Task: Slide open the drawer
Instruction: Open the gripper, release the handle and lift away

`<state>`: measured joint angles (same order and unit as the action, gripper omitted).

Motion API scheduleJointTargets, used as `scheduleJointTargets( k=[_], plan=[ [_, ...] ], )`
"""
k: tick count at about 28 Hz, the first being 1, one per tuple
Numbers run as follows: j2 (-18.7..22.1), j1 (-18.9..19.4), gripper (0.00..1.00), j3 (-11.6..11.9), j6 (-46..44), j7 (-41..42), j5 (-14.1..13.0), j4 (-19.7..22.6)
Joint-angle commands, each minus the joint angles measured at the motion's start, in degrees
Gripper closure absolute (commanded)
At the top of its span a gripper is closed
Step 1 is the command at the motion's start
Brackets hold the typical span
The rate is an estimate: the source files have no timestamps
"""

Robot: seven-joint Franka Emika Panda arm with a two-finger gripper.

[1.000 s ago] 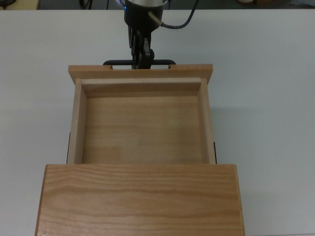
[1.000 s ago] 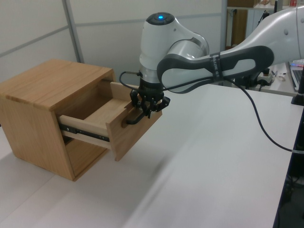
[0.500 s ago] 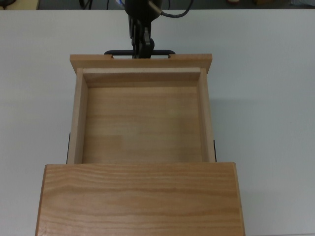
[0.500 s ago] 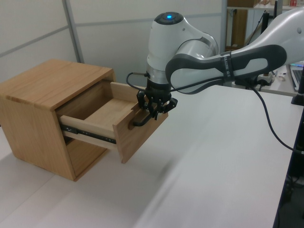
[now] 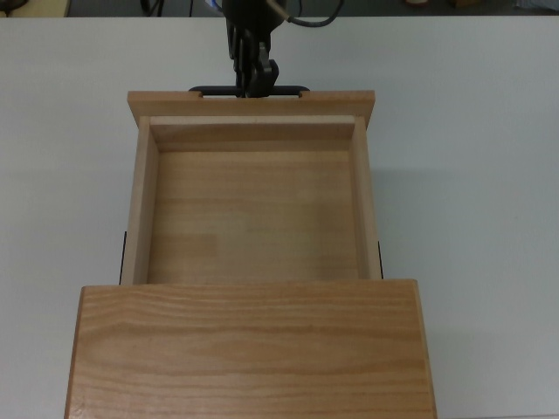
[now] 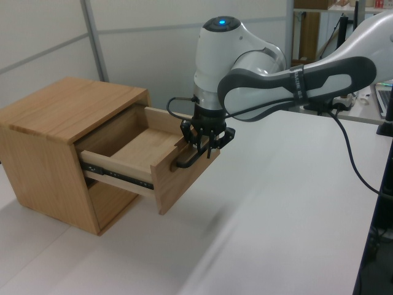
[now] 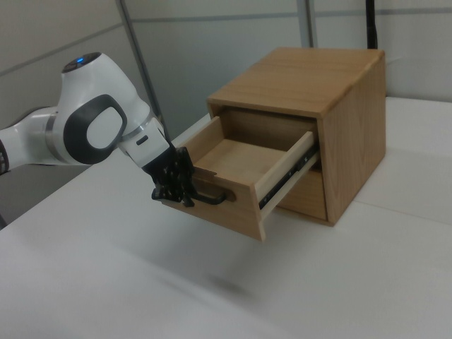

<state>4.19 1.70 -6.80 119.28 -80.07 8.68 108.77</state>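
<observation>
The light wood drawer (image 5: 253, 209) (image 6: 138, 150) (image 7: 236, 159) stands pulled well out of its cabinet (image 5: 249, 349) (image 6: 55, 110) (image 7: 318, 78), and its inside is empty. A thin black bar handle (image 5: 218, 89) (image 6: 187, 161) (image 7: 219, 198) runs across the flat front panel (image 5: 157, 104) (image 6: 184, 181) (image 7: 219, 208). My gripper (image 5: 252, 85) (image 6: 206, 142) (image 7: 178, 191) is opening around the middle of that handle. In the top view the gripper comes down from the upper edge; in the right view it reaches in from the right view's left.
The cabinet sits on a white table (image 5: 472, 175) (image 6: 276, 215) (image 7: 106, 282). A black cable (image 6: 344, 153) trails from the arm over the table on the left view's right. A black drawer rail (image 6: 116, 177) (image 7: 289, 173) shows along the drawer's side.
The gripper has pulled the handle further from the cabinet, so more of the drawer's floor shows. The arm moved back with it.
</observation>
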Motion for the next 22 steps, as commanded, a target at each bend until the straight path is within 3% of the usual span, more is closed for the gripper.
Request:
scheduleJointTargets(
  k=[1, 15, 19, 22],
  plan=[
    [3.7, 0.1, 0.00, 0.3, -3.4, 4.6, -2.2, 1.2],
    [4.0, 0.0, 0.00, 1.1, -5.2, 10.4, -2.4, -3.0],
    [3.9, 0.0, 0.00, 1.5, -7.1, 18.8, -2.8, -4.4],
    [3.8, 0.0, 0.00, 1.6, -8.8, 27.1, -4.7, -5.0]
  ],
)
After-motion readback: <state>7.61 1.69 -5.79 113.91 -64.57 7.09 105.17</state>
